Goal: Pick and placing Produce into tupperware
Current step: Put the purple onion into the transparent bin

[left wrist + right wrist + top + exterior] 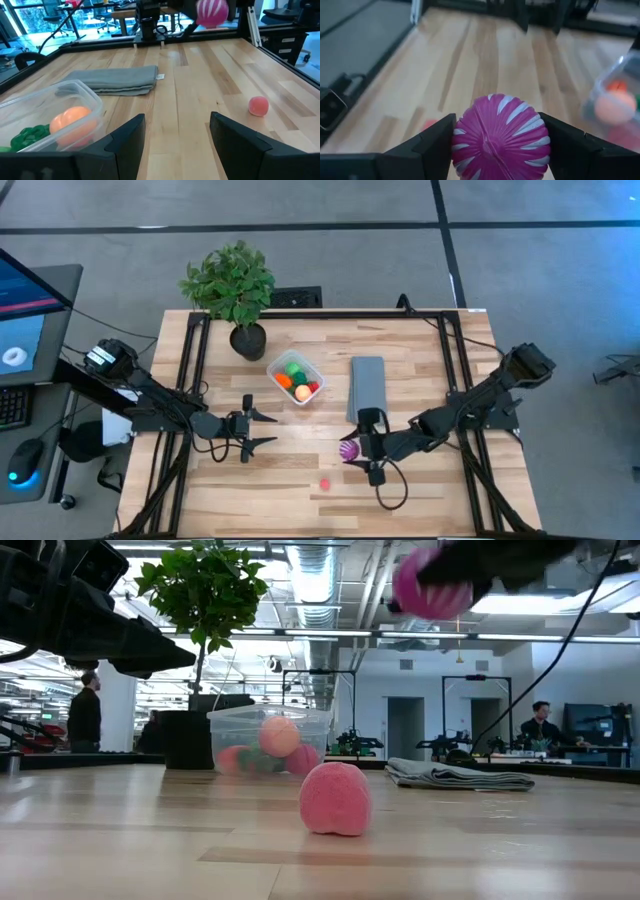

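The clear tupperware (296,379) stands mid-table on its base with several toy produce pieces inside: an orange ball (74,123) and green and red pieces. A pink piece (336,798) lies on the wood near the front edge. My right gripper (354,451) is shut on the purple ball with white stripes (498,136), raised above the table right of centre. My left gripper (262,430) stands open above the table, left of centre and nearer the front edge than the tupperware, with nothing between its fingers. My right gripper pinches the purple ball between its two fingers, one on each opposite side (457,140). The fingers come from the table's right, slanting a little downward. The ball is lifted clear of the table.
A potted plant (236,292) stands at the table's far left. A folded grey cloth (367,385) lies right of the tupperware. Bare wood lies between the two grippers and along the front edge. People and desks show in the room beyond.
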### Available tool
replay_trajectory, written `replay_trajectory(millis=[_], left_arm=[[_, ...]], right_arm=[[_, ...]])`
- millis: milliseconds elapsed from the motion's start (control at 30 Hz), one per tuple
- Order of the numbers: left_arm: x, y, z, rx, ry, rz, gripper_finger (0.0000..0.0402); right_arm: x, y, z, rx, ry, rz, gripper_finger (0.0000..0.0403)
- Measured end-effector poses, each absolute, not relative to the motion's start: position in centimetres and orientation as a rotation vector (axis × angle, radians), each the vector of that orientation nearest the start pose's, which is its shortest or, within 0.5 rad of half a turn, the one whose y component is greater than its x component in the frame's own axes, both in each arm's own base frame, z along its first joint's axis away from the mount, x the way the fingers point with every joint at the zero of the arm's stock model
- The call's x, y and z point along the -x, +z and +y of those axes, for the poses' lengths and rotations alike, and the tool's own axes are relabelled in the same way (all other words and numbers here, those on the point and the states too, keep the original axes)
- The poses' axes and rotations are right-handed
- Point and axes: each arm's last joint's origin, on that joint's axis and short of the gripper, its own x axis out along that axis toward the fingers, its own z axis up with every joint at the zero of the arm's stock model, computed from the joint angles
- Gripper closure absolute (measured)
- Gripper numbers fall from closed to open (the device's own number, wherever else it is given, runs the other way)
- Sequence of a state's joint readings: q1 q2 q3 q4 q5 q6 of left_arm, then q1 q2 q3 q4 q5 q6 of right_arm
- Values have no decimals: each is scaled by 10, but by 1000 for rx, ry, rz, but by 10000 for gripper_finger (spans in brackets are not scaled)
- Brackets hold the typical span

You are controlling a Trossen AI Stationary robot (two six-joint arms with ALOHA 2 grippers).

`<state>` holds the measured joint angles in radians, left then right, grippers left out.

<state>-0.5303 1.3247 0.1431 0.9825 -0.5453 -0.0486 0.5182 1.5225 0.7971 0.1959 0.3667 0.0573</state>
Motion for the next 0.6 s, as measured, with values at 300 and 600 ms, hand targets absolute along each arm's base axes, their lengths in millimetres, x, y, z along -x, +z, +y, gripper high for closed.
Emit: replay_trajectory(millis=[300, 600], left_arm=[[-176, 137, -86, -53, 19, 170, 188], [-176, 137, -86, -53, 19, 170, 188]], right_arm=[[-271, 231, 136, 206, 137, 368, 117], [-269, 247, 122, 244, 110, 309, 117]])
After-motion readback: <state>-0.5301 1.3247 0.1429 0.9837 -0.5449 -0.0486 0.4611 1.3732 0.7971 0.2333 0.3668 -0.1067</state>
